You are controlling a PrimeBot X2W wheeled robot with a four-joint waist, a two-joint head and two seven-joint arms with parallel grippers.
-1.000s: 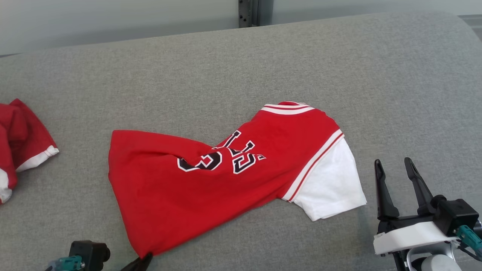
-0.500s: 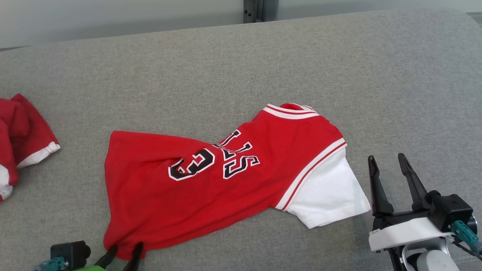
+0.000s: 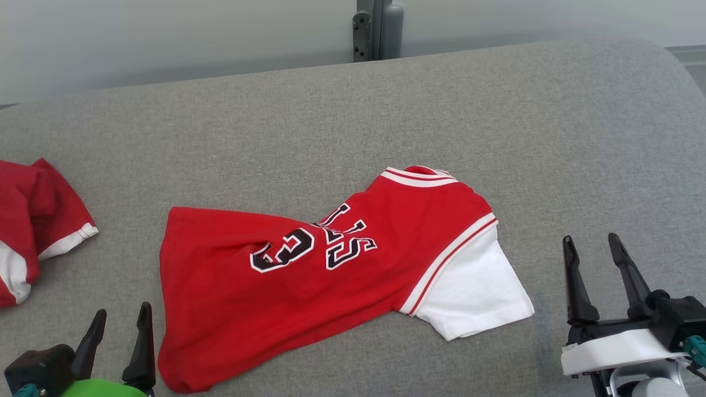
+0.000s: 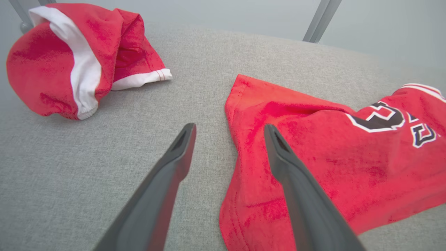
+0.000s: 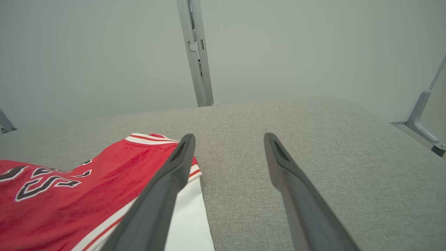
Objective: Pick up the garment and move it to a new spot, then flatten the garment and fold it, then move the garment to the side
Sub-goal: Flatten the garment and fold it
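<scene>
- The red jersey (image 3: 287,286) lies number side up near the front middle of the grey fabric-covered tabletop (image 3: 496,110). Its hem (image 3: 165,309) points to the robot's left, and its striped collar (image 3: 419,175) and white sleeve (image 3: 474,292) point to the right. It is laid out lengthwise but rumpled around the print, so it looks set down and not yet flattened.
- The left tool (image 3: 123,310) has its fingers spread wide and holds nothing. It sits just beside the hem's near corner. In the left wrist view one finger overlaps the red edge and the other is over bare grey fabric. I cannot tell whether either finger touches the cloth.
- The right tool (image 3: 590,238) is also spread and empty. It sits to the right of the white sleeve, near it but apart.
- With one tool at each end of the jersey, the arms seem placed to take opposite ends and draw the cloth flat.
- A second red garment (image 3: 33,220) lies bunched at the far left, well apart from the jersey. It is probably not part of this step.
</scene>
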